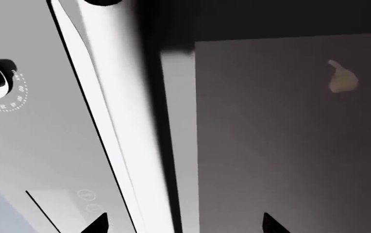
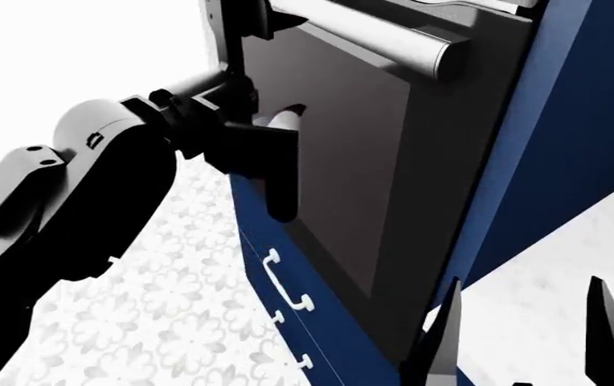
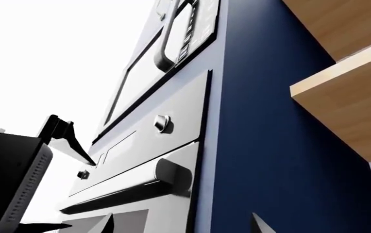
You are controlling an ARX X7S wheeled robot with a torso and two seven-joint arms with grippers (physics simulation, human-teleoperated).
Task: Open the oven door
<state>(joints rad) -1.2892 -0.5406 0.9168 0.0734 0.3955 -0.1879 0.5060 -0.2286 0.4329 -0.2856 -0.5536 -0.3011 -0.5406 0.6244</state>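
The oven door is a black panel with dark glass, lying against the navy cabinet. Its brushed-silver bar handle runs along the top edge. My left gripper is open right in front of the door near its left end. In its wrist view the bright handle passes between the two fingertips, beside the dark glass. My right gripper is open and empty, low at the right of the door. Its wrist view looks up at the handle from below.
Navy drawer fronts with white handles sit below the door. A control panel with a knob is above the handle, and a second appliance with its own handle higher still. Wooden shelves jut out at the right. The floor is patterned.
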